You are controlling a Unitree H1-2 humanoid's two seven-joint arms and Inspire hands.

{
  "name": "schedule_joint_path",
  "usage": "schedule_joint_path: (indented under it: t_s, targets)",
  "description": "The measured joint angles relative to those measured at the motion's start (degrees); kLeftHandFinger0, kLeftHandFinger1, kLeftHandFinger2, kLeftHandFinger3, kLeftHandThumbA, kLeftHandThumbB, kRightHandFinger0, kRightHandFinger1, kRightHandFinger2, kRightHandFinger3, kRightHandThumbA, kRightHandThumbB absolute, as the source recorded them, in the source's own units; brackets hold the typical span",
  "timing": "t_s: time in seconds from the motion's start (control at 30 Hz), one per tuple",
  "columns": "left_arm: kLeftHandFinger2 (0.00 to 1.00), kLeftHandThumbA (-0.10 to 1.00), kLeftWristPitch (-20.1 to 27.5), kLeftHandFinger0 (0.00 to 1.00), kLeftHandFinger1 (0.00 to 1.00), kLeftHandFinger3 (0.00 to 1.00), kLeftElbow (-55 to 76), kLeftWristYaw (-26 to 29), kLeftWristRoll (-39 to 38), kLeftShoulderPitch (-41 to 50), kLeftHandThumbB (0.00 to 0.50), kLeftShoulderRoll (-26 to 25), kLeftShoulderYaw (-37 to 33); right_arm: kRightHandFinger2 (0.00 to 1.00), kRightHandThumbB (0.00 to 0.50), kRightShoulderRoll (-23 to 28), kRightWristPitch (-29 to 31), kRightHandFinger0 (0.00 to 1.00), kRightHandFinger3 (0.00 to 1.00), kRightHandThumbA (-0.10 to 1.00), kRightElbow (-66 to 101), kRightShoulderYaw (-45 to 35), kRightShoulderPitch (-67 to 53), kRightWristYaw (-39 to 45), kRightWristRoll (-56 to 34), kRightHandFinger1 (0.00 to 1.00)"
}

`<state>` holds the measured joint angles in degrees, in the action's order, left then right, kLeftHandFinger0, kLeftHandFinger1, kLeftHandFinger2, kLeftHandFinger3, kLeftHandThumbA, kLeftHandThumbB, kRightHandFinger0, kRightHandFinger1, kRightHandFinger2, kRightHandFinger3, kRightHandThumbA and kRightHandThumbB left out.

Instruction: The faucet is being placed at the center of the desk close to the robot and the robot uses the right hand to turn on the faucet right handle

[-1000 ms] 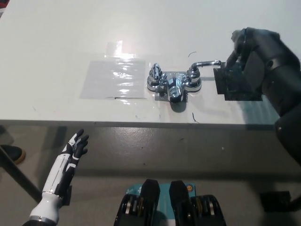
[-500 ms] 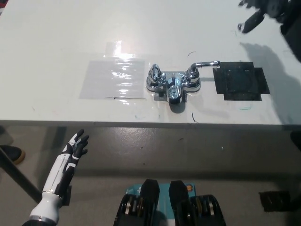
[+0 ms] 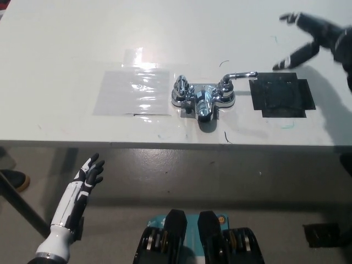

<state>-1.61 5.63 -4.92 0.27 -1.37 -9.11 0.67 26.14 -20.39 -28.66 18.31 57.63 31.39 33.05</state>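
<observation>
A chrome faucet (image 3: 202, 99) stands near the front edge of the white desk (image 3: 66, 49), at its middle. Its right handle (image 3: 237, 76) is a lever pointing right, towards a black square patch (image 3: 281, 97). The left handle (image 3: 181, 86) is a short knob-like lever. My black right hand (image 3: 312, 38) hovers open above the desk's far right, its fingers spread, well away from the right handle. My white left hand (image 3: 88, 175) rests open below the desk edge at the lower left.
A clear shiny sheet (image 3: 133, 91) is taped flat to the desk left of the faucet. The desk's front edge (image 3: 165, 144) runs across the picture just below the faucet. A dark shoe (image 3: 14, 179) shows at the far left on the floor.
My right hand left the lever's tip beside the black patch, rose to the upper right corner, and now has come back down a little with fingers spread. The lever stays pointing right.
</observation>
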Motion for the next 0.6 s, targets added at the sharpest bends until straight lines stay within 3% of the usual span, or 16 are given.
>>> schedule_joint_path:
  t_s: [0.1,0.13,0.3,0.47,0.6]
  targets:
    - [1.0,0.93,-0.06,1.0,1.0,1.0,-0.29,0.0,0.0,-0.03,0.1,0.01,-0.03,1.0,0.239,-0.44,-0.36,1.0,1.0,0.87,5.42,-2.32,-6.44,-0.03,-0.69,1.0]
    - [1.0,0.93,-0.06,1.0,1.0,1.0,-0.32,0.0,0.0,-0.03,0.103,0.01,-0.03,1.0,0.21,-0.51,-0.4,1.0,1.0,0.83,6.14,-2.6,-7.31,-0.04,-0.83,1.0]
    - [1.0,0.93,-0.31,1.0,1.0,1.0,-1.32,0.0,0.0,-0.15,0.113,0.03,-0.06,1.0,0.201,-2.06,-0.62,1.0,1.0,0.77,14.77,-6.14,-17.82,-0.47,-2.56,1.0]
    - [1.0,0.93,-0.67,1.0,1.0,1.0,-2.0,0.0,0.0,-0.77,0.093,0.05,-0.08,1.0,0.262,-3.99,-0.61,1.0,1.0,0.82,22.58,-9.35,-25.23,-1.24,-4.72,1.0]
    - [1.0,0.93,-0.74,1.0,1.0,1.0,-2.28,0.01,0.0,-1.51,0.091,0.06,-0.08,1.0,0.229,-4.95,-0.61,1.0,1.0,0.77,28.27,-12.03,-28.17,-2.04,-6.38,1.0]
